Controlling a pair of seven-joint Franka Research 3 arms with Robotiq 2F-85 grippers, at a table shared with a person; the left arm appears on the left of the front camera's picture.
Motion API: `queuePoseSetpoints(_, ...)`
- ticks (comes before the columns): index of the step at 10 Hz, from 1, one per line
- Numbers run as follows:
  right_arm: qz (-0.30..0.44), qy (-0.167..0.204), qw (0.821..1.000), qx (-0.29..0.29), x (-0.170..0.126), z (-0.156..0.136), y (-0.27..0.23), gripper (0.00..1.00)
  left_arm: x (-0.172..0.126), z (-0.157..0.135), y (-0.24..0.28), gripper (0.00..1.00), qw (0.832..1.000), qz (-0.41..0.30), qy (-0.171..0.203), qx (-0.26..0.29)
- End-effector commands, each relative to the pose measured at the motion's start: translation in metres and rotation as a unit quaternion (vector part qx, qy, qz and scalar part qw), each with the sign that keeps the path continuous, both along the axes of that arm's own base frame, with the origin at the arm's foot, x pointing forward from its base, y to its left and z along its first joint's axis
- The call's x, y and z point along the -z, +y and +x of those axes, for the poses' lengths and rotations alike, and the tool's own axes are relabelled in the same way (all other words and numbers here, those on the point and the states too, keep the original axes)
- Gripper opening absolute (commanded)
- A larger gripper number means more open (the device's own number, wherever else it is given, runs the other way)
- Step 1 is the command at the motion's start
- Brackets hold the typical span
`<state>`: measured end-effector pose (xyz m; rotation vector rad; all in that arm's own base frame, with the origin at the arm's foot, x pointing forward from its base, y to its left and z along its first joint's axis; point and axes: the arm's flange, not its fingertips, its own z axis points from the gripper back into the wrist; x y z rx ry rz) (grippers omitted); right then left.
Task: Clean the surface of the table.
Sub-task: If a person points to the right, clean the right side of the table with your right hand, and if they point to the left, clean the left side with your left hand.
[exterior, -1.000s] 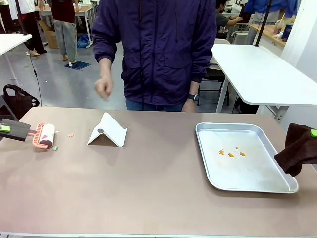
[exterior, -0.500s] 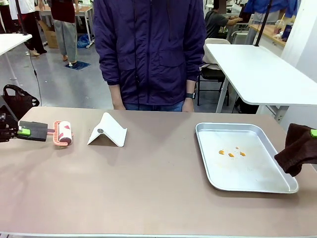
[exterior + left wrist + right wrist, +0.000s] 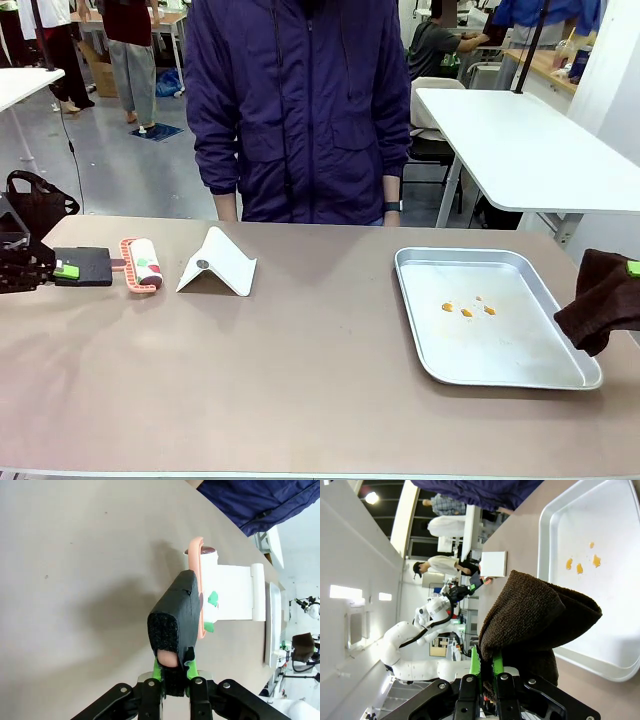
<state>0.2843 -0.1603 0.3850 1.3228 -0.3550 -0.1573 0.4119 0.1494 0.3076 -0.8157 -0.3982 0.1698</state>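
I see a matte brownish-taupe table point(image 3: 300, 400) with a thin pale edge. The lint roller point(image 3: 142, 264) has a salmon-pink frame, a white roll flecked with red and green, and a black handle point(image 3: 85, 266). The folded stand point(image 3: 222, 265) is white. The tray point(image 3: 500, 350) is silver with orange spots point(image 3: 467, 310). My cloth point(image 3: 603, 298) is dark brown, and the person's jacket point(image 3: 300, 100) is deep purple.

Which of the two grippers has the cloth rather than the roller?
The right gripper: it is shut on a dark brown cloth beside the metal tray. The left gripper instead clamps the black handle of a pink lint roller.
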Motion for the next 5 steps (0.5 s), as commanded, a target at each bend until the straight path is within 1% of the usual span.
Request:
queuePoseSetpoints(1,0.001,0.003,1.0,-0.004,-0.007,-0.003,0.0,0.0,-0.005,-0.004,-0.006,0.2,1.0,-0.02,0.007,0.002)
queuePoseSetpoints(2,0.001,0.003,1.0,-0.004,-0.007,-0.003,0.0,0.0,-0.011,0.0,-0.003,0.2,0.999,-0.036,0.016,0.005)
queuePoseSetpoints(4,0.001,0.003,1.0,-0.004,-0.007,-0.003,0.0,0.0,-0.027,-0.001,0.005,0.2,0.997,-0.076,0.011,0.011)
queuePoseSetpoints(5,0.001,0.003,1.0,-0.004,-0.007,-0.003,0.0,0.0,-0.047,-0.009,0.015,0.2,0.993,-0.114,0.002,0.02)
